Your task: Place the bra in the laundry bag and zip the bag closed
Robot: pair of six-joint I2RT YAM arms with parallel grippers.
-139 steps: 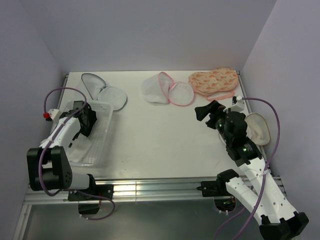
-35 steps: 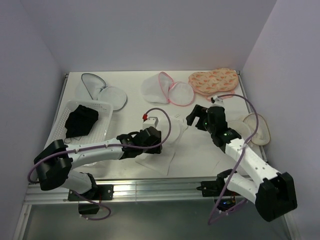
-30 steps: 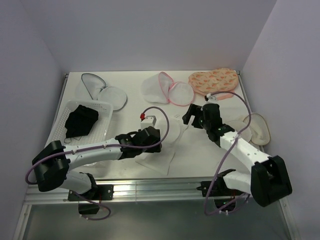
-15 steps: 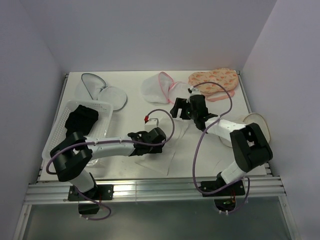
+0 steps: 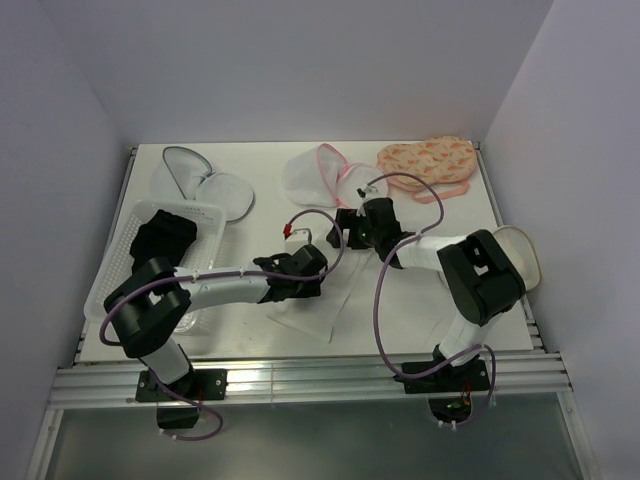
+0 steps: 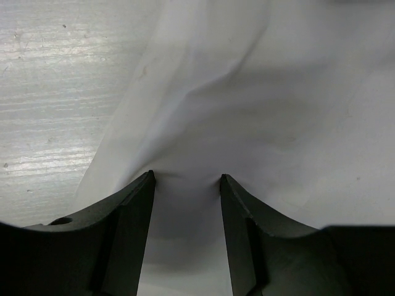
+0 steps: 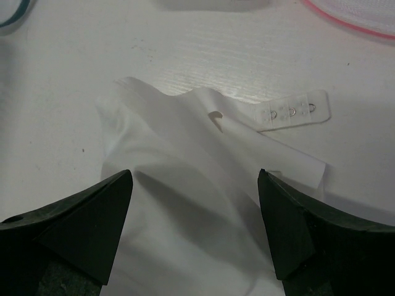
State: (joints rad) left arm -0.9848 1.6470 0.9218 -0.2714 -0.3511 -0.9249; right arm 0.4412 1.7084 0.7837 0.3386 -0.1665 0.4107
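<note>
While a fold of the white bra (image 6: 247,92), lying mid-table, is straddled by the left gripper (image 6: 185,179), its fingers part spread and not clamped, the right gripper (image 7: 194,176) has been swung in from the right and is held wide apart over the hook tab (image 7: 290,112). Farther back, the laundry bag (image 5: 310,182) lies open, well apart; a two-handed carry is judged likely next.

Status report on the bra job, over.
Left gripper open, straddling a fold of the bra. Right gripper open, over its hook strip. Bra crumpled on table, outside the open laundry bag. Nothing lying between.
</note>
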